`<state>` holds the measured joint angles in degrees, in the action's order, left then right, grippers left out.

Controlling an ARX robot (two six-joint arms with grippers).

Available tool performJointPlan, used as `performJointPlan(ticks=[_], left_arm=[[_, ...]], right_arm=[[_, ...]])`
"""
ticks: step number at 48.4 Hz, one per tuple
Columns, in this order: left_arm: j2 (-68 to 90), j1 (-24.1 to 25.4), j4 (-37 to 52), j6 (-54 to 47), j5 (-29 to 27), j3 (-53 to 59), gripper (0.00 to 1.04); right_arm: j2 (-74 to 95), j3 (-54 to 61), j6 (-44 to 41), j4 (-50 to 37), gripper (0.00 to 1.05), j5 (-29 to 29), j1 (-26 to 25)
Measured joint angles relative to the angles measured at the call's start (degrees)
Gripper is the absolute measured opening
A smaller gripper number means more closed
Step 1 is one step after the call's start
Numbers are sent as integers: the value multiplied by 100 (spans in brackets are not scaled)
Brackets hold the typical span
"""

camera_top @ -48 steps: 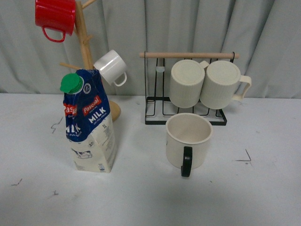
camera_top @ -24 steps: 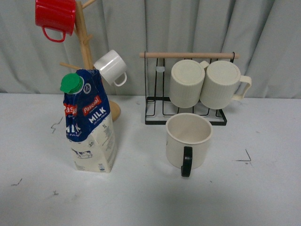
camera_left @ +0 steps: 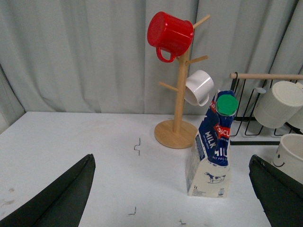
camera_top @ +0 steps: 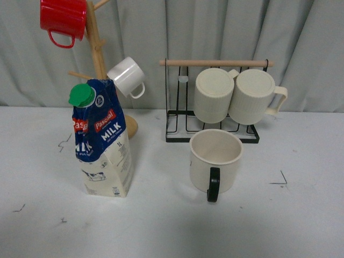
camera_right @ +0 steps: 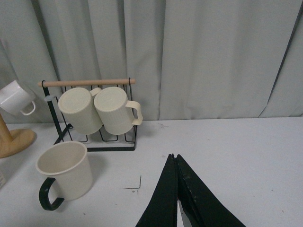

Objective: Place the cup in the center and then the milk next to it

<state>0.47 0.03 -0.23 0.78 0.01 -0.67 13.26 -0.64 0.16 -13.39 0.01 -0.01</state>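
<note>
The cup (camera_top: 216, 160), a wide cream mug with a black handle facing me, stands upright on the white table just in front of the wire rack; it also shows in the right wrist view (camera_right: 66, 176) and at the edge of the left wrist view (camera_left: 291, 157). The milk (camera_top: 101, 141), a blue and cream carton with a green cap, stands to the cup's left; it also shows in the left wrist view (camera_left: 212, 146). My left gripper (camera_left: 173, 191) is open and empty, well short of the milk. My right gripper (camera_right: 173, 156) is shut and empty, right of the cup. Neither arm shows in the front view.
A black wire rack (camera_top: 212, 115) with a wooden bar holds two ribbed cream mugs (camera_top: 236, 95) behind the cup. A wooden mug tree (camera_top: 99, 64) carries a red mug (camera_top: 63, 19) and a small white mug (camera_top: 127, 77) behind the milk. Grey curtain at the back.
</note>
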Motion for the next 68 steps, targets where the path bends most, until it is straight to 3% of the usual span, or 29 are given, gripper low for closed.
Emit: performJointPlan(ticks=[14, 17, 29, 35, 38, 47, 50, 53, 55, 58, 68], left_arm=[[0, 0, 0, -2, 0, 0, 98], [0, 0, 0, -2, -2, 0, 98], [0, 0, 0, -2, 0, 0, 98], [0, 0, 2, -2, -2, 0, 98], [0, 0, 0, -2, 0, 0, 98], [7, -2, -39, 0, -13, -2, 98], [892, -343, -1759, 232, -686, -721, 98], [1882, -599, -2496, 389, -957, -1368, 98], [2144, -721, -2430, 420, -1010, -1565, 98], [2378, -824, -2135, 420, -1054, -1711, 98], [3674, -1010, -625, 334, -1143, -2240, 98]], right_arm=[[-387, 0, 0, 431, 2, -2, 0], [-1088, -2, 0, 1373, 2, -4, 0], [-1300, -2, -2, 1360, 2, 0, 0], [-1300, -2, -4, 1360, 19, 0, 0], [-1300, -2, -4, 1362, 36, 0, 0], [-1300, -2, -4, 1362, 61, 0, 0], [-1300, -2, -4, 1362, 76, 4, 0], [-1300, -2, -4, 1357, 88, -7, 0], [-1300, -2, -4, 1360, 96, -2, 0], [-1300, -2, -2, 1364, 100, -2, -2], [-1300, -2, -4, 1357, 98, -4, 0]])
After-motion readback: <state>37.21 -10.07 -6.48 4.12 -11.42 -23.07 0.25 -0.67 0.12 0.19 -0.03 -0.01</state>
